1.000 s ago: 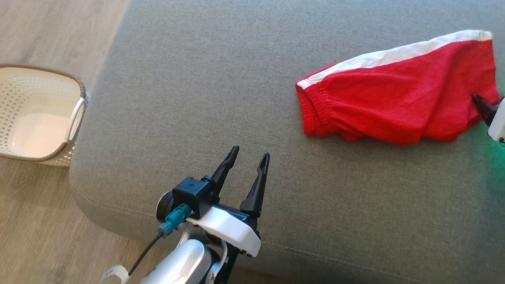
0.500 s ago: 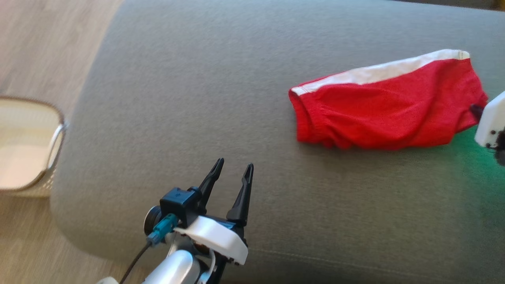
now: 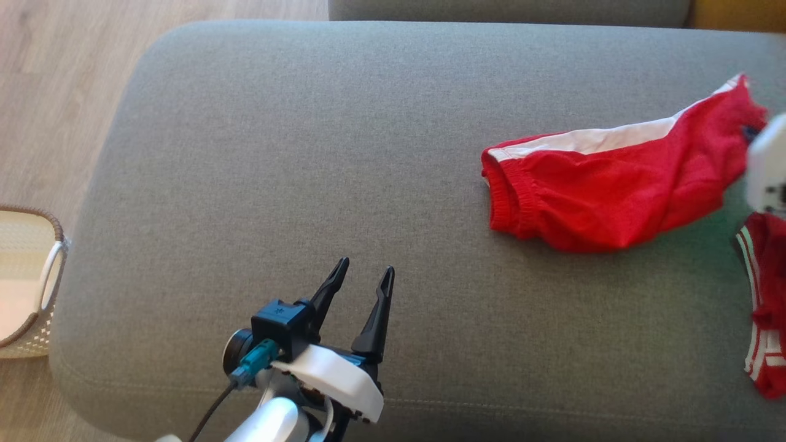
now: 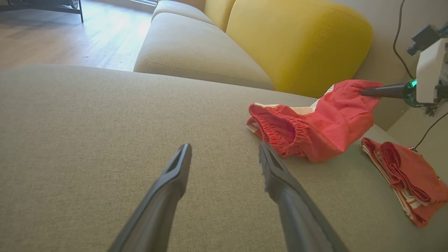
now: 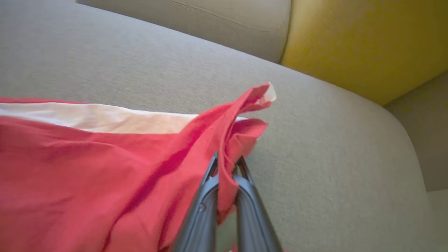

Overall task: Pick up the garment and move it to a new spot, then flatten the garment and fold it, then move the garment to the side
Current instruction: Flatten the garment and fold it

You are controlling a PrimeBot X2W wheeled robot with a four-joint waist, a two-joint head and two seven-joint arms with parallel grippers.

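one garment (image 3: 602, 190) — in right gripper (image 5: 228, 161)

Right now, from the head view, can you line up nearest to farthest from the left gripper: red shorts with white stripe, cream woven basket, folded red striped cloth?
From the left gripper:
1. Red shorts with white stripe, up to its right.
2. Cream woven basket, far left on the floor, and folded red striped cloth, far right: too close to call.

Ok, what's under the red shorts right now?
The grey cushion. The right gripper holds one end of the red shorts lifted; beneath the resting waistband end is covered.
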